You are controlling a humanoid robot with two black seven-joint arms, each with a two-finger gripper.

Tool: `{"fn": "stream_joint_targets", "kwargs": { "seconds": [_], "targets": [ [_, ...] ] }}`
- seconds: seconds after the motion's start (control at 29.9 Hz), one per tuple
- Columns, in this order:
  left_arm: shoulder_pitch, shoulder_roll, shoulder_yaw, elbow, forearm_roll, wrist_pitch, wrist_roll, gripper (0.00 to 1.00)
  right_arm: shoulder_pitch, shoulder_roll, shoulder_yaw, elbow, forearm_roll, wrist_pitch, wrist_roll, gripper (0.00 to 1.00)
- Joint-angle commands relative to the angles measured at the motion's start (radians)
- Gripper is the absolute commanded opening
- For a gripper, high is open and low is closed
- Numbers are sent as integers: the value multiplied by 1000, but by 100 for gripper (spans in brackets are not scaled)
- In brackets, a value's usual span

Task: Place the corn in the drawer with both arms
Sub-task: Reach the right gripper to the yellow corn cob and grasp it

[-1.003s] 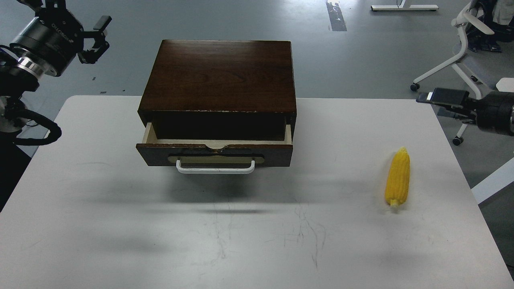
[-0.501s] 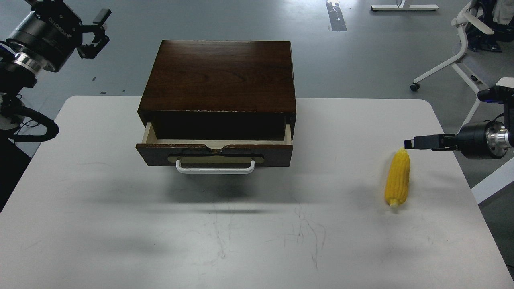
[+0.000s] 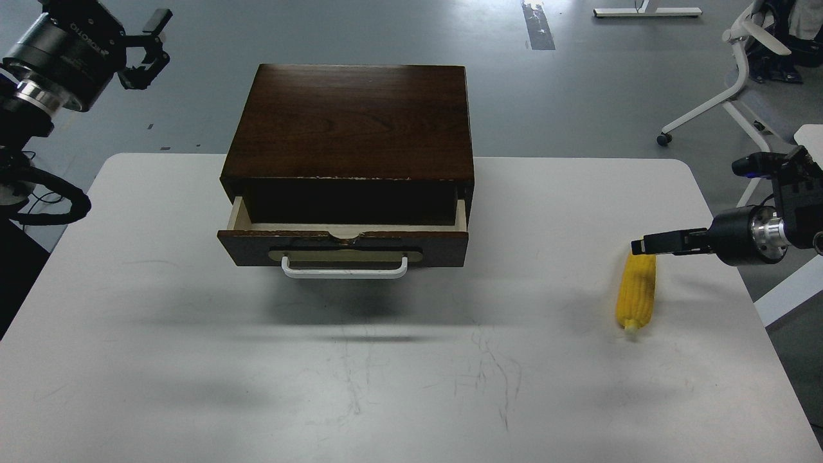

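The yellow corn (image 3: pixel 636 292) lies on the white table (image 3: pixel 386 386) at the right, pale stub end toward me. My right gripper (image 3: pixel 646 245) reaches in from the right and hovers over the corn's far tip, hiding it. It is seen edge-on, so its fingers cannot be told apart. The drawer (image 3: pixel 343 247), with a white bar handle, is pulled partly out of the dark-brown cabinet (image 3: pixel 350 119). Its inside is dark and nothing shows in it. My left gripper (image 3: pixel 149 48) is open and empty, raised off the table's far left corner, apart from the cabinet.
An office chair (image 3: pixel 746 77) stands on the grey floor beyond the table's right far corner. The table's right edge runs close to the corn. The left arm's cable loops (image 3: pixel 58 206) hang at the table's left edge.
My right gripper has come down and to the left, from above the table's right edge to over the corn's far tip. The left gripper has drifted slightly up and left. Corn and drawer are unmoved.
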Motion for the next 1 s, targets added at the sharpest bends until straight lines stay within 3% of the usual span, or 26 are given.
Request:
{"fn": "stream_joint_targets", "kwargs": {
  "seconds": [0.0, 0.84, 0.97],
  "targets": [
    [0, 0, -1, 0, 0, 0, 0, 99, -6, 10, -1, -7, 0, 0, 0, 100],
    [-1, 6, -2, 2, -2, 0, 0, 99, -74, 99, -39, -93, 1, 0, 9, 100],
    [-1, 8, -2, 2, -2, 0, 0, 99, -83, 109, -39, -99, 0, 0, 9, 95]
  ]
}}
